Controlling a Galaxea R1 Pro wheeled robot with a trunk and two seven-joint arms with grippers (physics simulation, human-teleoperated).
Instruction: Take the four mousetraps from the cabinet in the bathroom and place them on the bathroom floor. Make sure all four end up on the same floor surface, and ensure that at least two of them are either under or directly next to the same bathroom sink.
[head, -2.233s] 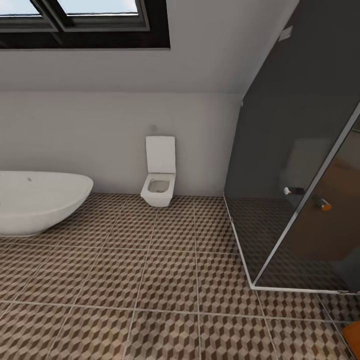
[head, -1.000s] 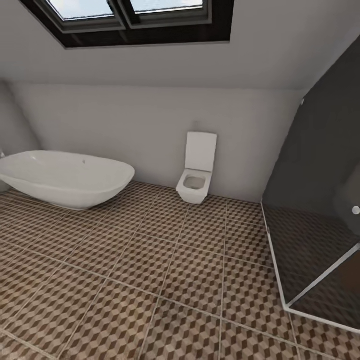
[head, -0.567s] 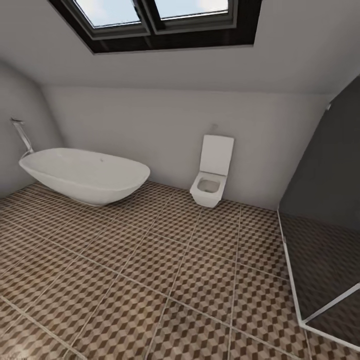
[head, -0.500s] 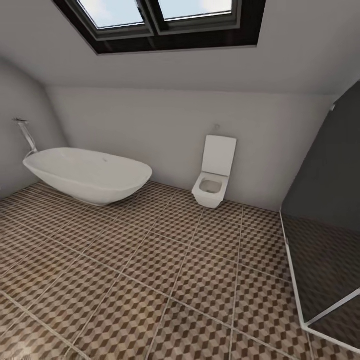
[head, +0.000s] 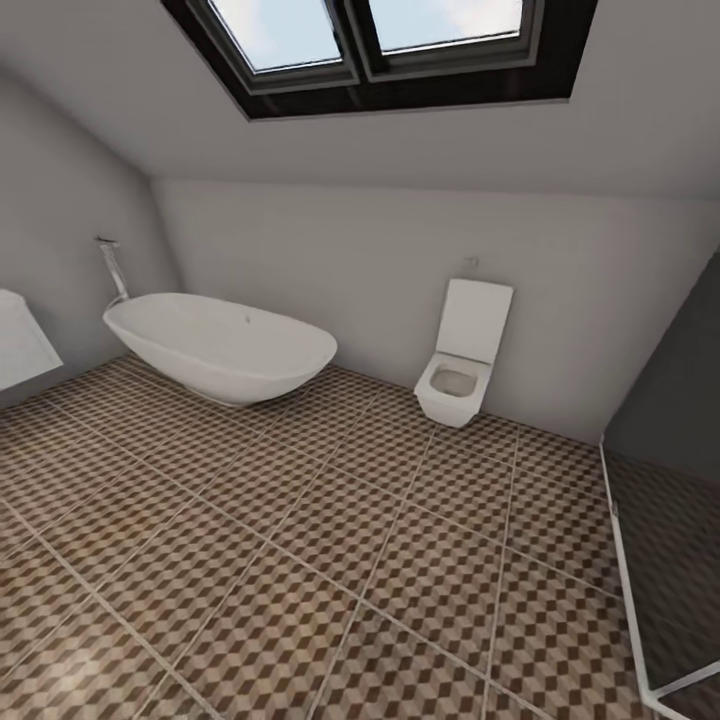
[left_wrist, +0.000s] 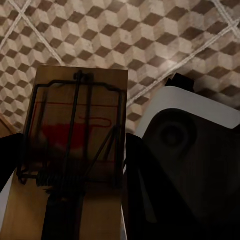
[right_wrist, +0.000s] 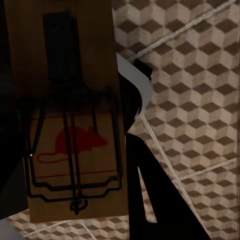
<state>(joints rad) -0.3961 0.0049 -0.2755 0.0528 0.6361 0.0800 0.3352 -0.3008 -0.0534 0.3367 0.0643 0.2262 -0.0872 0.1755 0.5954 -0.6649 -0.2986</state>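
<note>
The bathroom floor (head: 330, 560) (cube-patterned tiles, pale grout) is carrying a white bathtub (head: 222, 346), with a toilet (head: 458, 375) to the right of it.

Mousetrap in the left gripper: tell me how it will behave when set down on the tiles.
The mousetrap is a thin flat wooden board, so it is probably stiff and light and should lie flat on the bathroom floor without rolling. Its wire bar and spring sit on top, so pressing there looks risky; it may snap.
</note>
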